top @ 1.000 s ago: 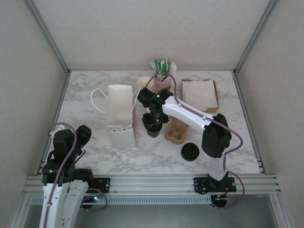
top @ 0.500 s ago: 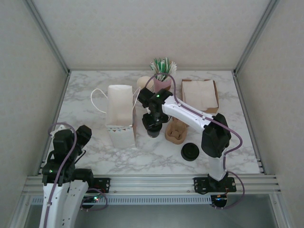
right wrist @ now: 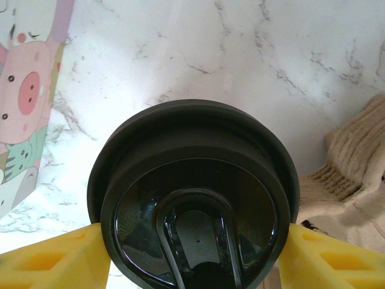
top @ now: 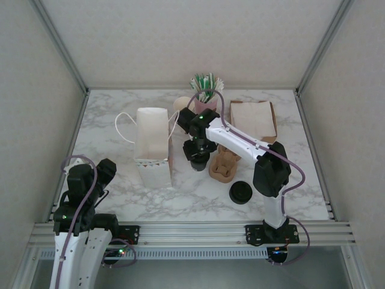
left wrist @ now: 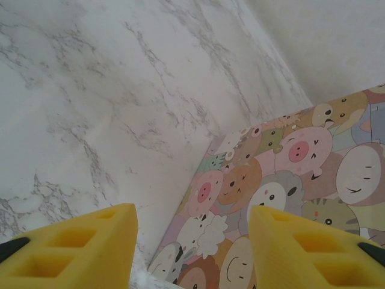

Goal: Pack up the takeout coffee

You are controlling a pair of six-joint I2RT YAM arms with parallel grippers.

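Takeout coffee [top: 198,164] is seen in the top view on the marble desk [top: 120,198], between the paper bag [top: 152,147] and the brown pulp cup tray [top: 224,165]. It is largely covered by the wrist of the right arm [top: 240,141]. A loose black lid [top: 240,192] is laid near the tray's near end. A pink cup of green-and-white sticks [top: 206,90] and a brown carton [top: 253,120] are set toward the far edge. The left arm [top: 81,192] is folded at the near left corner, well apart from the bag.

In the left wrist view the left fingers [left wrist: 78,241] are held apart with nothing between them, above bare desk and the bag's cartoon-animal print.

In the right wrist view the coffee's black lid is seen from above. The right fingers [right wrist: 54,259] are set against its rim on either side, and are opening, with the cup between them. The bag is found at the left and the tray at the right, just beside the cup. Whether the cup is raised off the desk cannot be told.
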